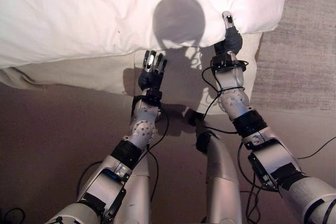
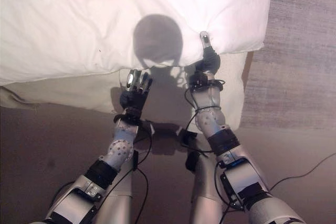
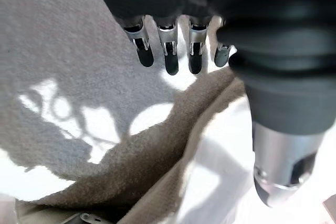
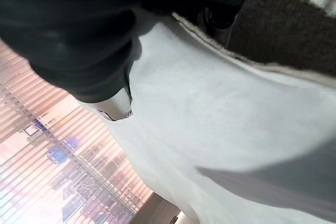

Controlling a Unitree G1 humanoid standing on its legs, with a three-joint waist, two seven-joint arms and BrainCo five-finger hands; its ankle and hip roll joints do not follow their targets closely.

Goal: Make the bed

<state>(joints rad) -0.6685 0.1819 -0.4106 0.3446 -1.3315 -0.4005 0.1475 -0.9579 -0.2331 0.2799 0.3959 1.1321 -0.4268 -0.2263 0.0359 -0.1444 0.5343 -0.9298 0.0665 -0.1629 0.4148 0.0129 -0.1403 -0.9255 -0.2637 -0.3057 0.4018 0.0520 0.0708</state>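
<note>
At the foot of the bed, the left hand (image 1: pixel 151 72) hangs just below the hem of the white duvet (image 1: pixel 94 9), in front of the cream mattress side (image 1: pixel 79 74). Its fingers (image 3: pixel 169 51) are straight and fully open, released, with nothing between them; in the left wrist view they point past a beige cloth edge toward the grey carpet (image 3: pixel 58 51).

Above and beyond that hand the duvet lies thick and puffy, bright white, with soft wrinkles and a rounded lower edge that overhangs the mattress. Its near corner droops over the bed's end, to the right of the right hand.

The right hand (image 1: pixel 231 38) is raised against the duvet's lower edge near that corner. One silver, dark-tipped digit (image 1: pixel 227 19) lies up on the white cloth, while the other fingers are under the hem, and the hand is grasping the fabric. To the right of this hand, grey woven carpet (image 1: pixel 304 40) runs beside the bed.
</note>
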